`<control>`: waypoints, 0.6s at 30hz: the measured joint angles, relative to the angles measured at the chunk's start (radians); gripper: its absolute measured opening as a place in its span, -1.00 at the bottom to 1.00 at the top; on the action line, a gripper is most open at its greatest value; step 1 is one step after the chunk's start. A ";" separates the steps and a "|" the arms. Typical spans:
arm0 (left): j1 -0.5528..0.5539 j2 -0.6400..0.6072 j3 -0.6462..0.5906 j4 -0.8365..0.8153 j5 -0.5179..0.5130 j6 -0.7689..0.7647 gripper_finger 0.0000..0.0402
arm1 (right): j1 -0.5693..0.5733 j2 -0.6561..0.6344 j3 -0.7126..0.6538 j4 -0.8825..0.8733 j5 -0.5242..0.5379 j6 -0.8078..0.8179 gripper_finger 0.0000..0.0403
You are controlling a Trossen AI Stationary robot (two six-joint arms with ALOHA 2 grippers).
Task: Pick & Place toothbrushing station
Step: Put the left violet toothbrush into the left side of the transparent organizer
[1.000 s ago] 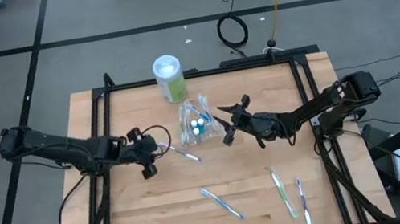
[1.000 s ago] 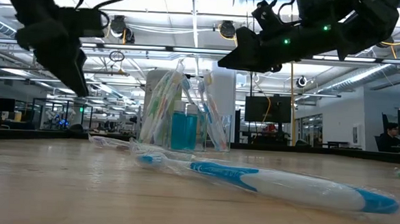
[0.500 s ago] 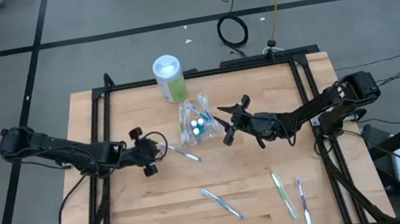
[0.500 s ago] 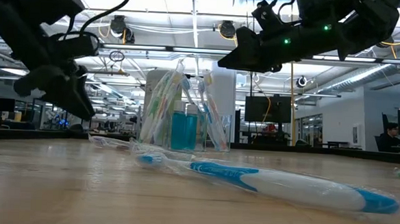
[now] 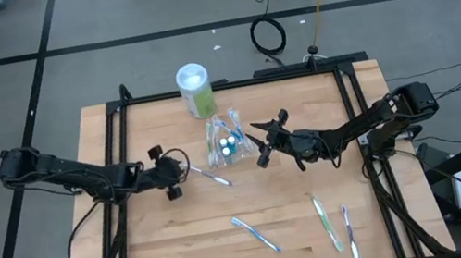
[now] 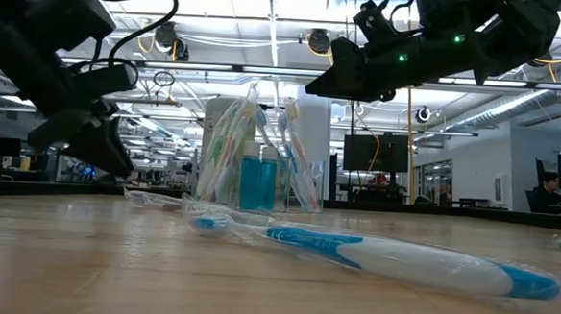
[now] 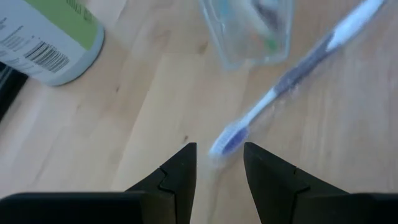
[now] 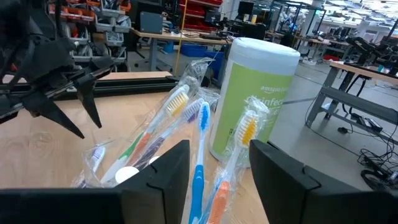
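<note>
A clear container (image 5: 224,141) on the table's far middle holds several wrapped toothbrushes and teal tubes; it also shows in the low view (image 6: 257,156) and the right wrist view (image 8: 163,138). A wrapped toothbrush (image 5: 212,178) with a blue head (image 7: 226,139) lies on the wood to its left. My left gripper (image 5: 179,169) is open and low, its fingertips (image 7: 186,153) still above that head, with no touch showing. My right gripper (image 5: 259,145) is open and empty, above the table just right of the container.
A tall green-and-white canister (image 5: 194,89) stands at the far edge behind the container. Three more toothbrushes lie near the front: a blue one (image 5: 256,234), a green one (image 5: 325,221) and a purple one (image 5: 349,233). Bare wood lies at the front left.
My left gripper has come down toward the table and tipped further toward the toothbrush beside the container. It has stayed open. The toothbrush has not moved.
</note>
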 joint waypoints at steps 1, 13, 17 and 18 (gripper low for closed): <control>0.003 0.000 0.000 0.026 0.017 -0.004 -0.30 | 0.000 0.000 0.000 0.000 0.000 0.000 -0.21; 0.020 0.077 0.001 0.186 0.118 0.185 -0.30 | 0.000 0.000 0.000 0.000 0.000 0.000 -0.21; 0.041 0.166 0.001 0.226 0.126 0.224 -0.30 | 0.000 0.000 0.000 0.000 0.000 0.000 -0.22; 0.043 0.187 0.005 0.242 0.128 0.251 -0.30 | 0.000 0.000 0.000 0.000 0.000 0.000 -0.22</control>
